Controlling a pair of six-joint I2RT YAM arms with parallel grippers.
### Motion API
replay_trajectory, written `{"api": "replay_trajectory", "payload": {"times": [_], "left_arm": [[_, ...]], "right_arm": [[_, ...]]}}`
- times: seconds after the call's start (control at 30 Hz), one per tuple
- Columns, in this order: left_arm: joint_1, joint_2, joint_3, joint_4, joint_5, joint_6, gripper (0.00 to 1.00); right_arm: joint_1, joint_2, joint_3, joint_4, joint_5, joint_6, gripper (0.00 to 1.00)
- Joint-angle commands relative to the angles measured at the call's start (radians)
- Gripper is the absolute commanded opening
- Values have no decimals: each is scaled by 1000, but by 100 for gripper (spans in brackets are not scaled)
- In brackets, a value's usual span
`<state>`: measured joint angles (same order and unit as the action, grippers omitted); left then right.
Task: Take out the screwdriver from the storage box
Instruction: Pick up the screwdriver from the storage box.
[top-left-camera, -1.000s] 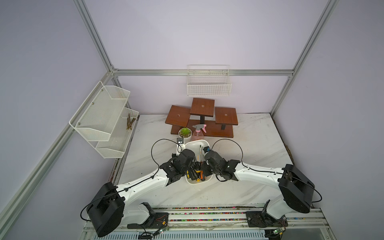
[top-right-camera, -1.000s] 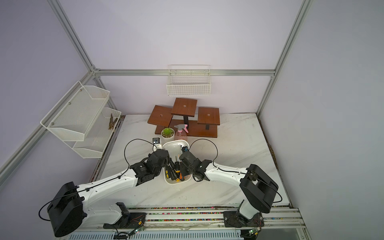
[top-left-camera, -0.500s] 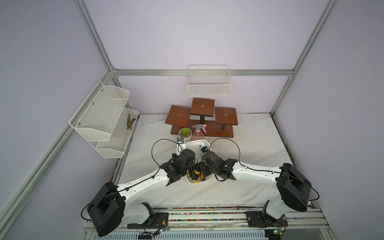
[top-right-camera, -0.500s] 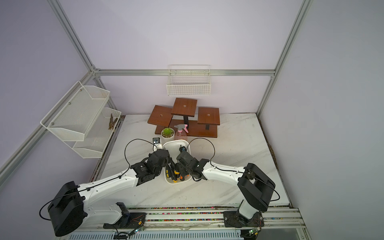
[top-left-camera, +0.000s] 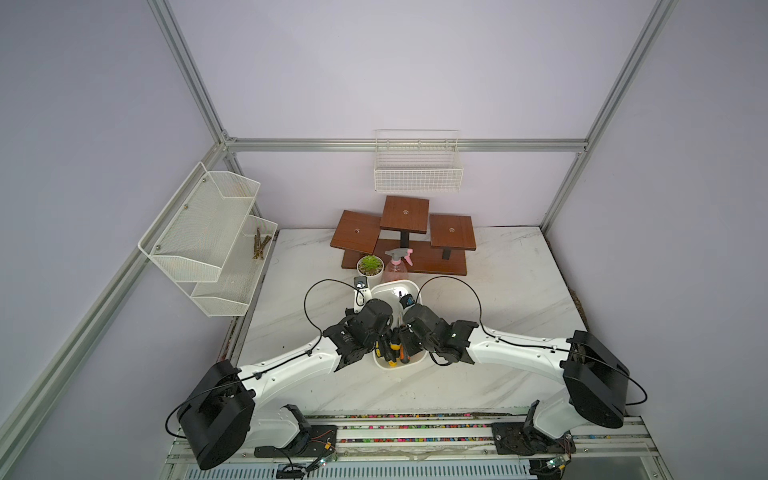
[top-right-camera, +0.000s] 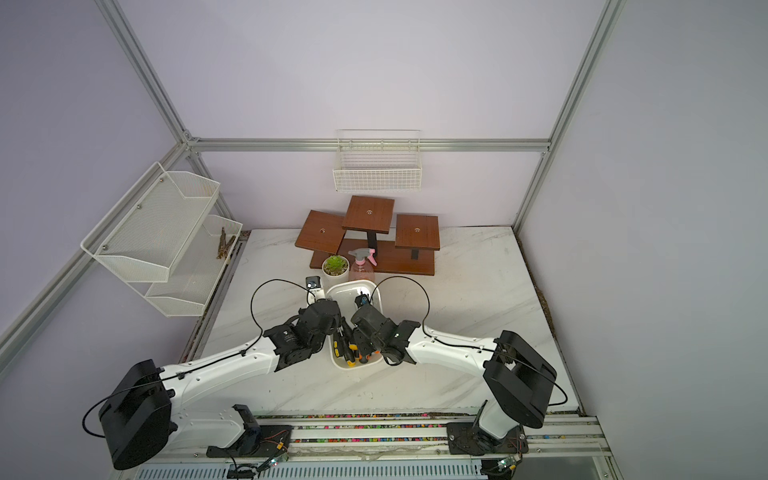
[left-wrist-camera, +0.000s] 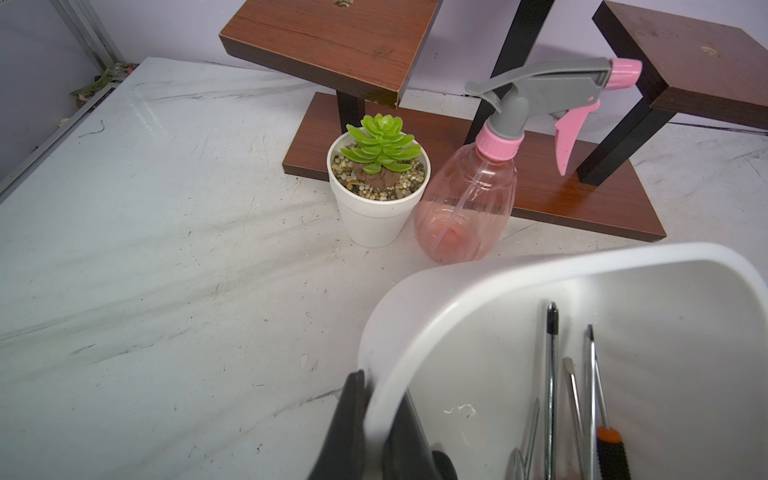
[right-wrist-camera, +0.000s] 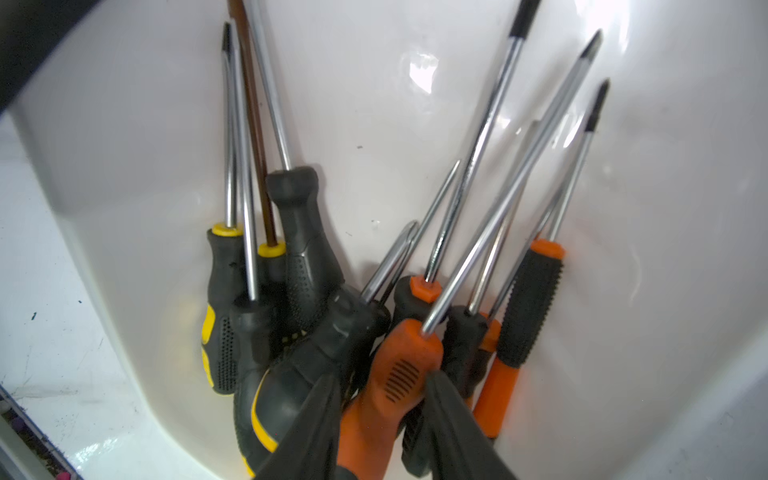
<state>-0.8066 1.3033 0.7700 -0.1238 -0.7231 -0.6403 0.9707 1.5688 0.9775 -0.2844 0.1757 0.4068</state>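
The storage box (top-left-camera: 395, 291) (top-right-camera: 353, 291) is a white tub in the middle of the table, with both wrists over its near half. Several screwdrivers (top-left-camera: 395, 351) lie in it, handles at the near end. The left gripper (left-wrist-camera: 379, 390) is shut on the box's rim (left-wrist-camera: 540, 262), one finger outside and one inside. The right gripper (right-wrist-camera: 380, 378) is part open around the orange handle of a screwdriver (right-wrist-camera: 409, 349) that lies on top of the pile, its shaft pointing away. Black-and-yellow handles (right-wrist-camera: 224, 291) and a black-and-orange one (right-wrist-camera: 530, 303) lie on either side.
Just behind the box stand a potted succulent (left-wrist-camera: 376, 187) and a pink spray bottle (left-wrist-camera: 465, 199), with a brown wooden riser stand (top-left-camera: 405, 237) behind them. A wire-grid basket (top-left-camera: 417, 166) hangs on the back wall. A two-tier mesh shelf (top-left-camera: 212, 241) hangs at the left.
The right wrist has shifted a little to the left, further over the near end of the box. The left arm has not moved.
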Motion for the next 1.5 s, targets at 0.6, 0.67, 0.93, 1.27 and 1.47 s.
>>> {"api": "replay_trajectory", "payload": {"times": [0.6, 0.67, 0.93, 1.27, 1.47], "left_arm": [[-9, -14, -12, 46, -32, -21, 0], [-9, -12, -11, 46, -30, -21, 0], [-9, -16, -19, 47, -34, -21, 0], [-11, -13, -22, 46, -39, -22, 0], [-9, -15, -25, 47, -42, -22, 0]], "right_arm": [[-70, 87, 7, 45, -74, 73, 25], [-72, 93, 15, 41, -76, 65, 19], [-73, 137, 54, -6, -64, 35, 28], [-73, 202, 86, -34, -33, 13, 34], [-73, 149, 78, -31, -22, 23, 8]]}}
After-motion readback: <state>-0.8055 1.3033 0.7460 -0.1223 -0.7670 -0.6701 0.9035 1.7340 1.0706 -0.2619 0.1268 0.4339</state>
